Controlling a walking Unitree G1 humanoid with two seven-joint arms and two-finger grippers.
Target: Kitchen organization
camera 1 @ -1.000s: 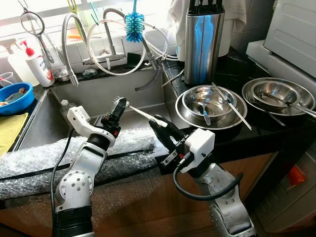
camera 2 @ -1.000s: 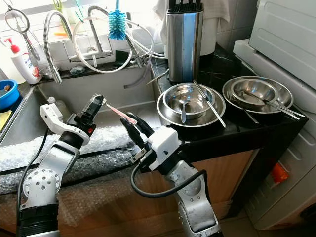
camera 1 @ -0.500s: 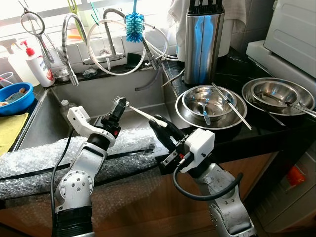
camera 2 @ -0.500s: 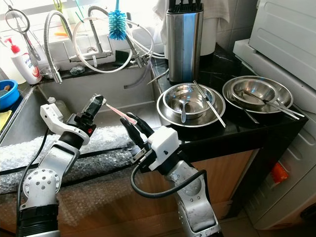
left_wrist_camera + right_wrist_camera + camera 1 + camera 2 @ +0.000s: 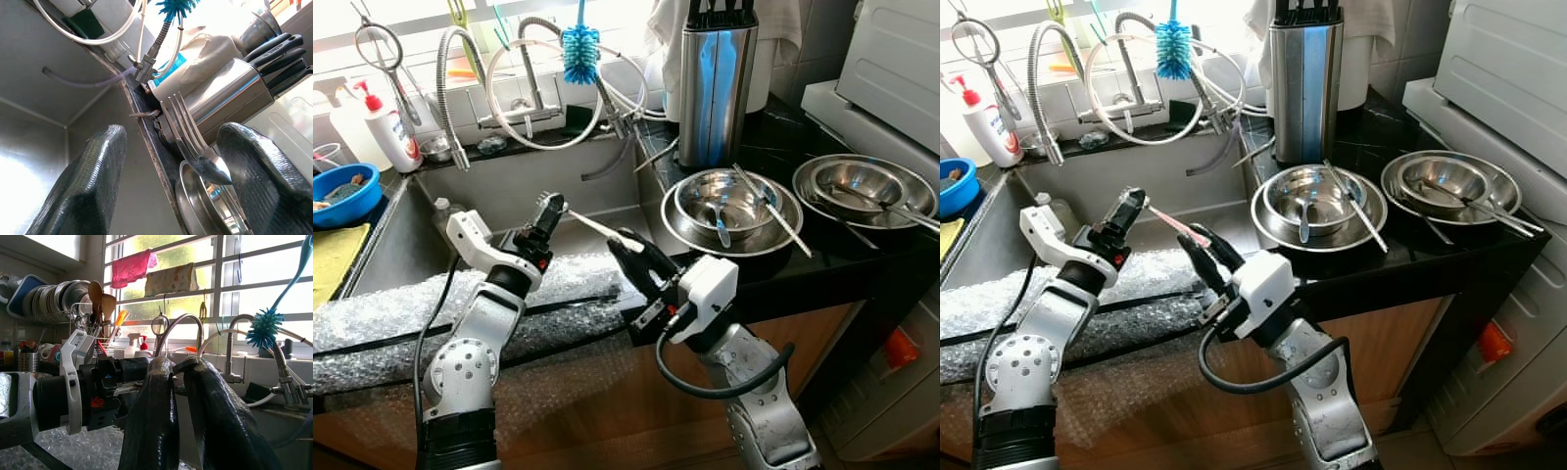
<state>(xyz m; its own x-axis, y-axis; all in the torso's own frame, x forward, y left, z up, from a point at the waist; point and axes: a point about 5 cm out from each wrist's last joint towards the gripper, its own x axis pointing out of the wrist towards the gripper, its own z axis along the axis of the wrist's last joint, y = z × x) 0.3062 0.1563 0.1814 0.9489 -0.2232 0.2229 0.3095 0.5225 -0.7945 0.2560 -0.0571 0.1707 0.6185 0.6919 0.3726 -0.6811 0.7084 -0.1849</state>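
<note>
Left wrist view: unmarked fork [image 5: 188, 134] between fingers [image 5: 88, 183].

A home kitchen, at the sink and counter.

A steel sink [image 5: 401, 245] sits under a window with a spring faucet [image 5: 450, 88], a blue bottle brush [image 5: 578, 51] and a soap bottle [image 5: 386, 122]. On the black counter [image 5: 822, 255] stand a knife block [image 5: 717, 83] and steel bowls [image 5: 734, 208] with cutlery.
</note>
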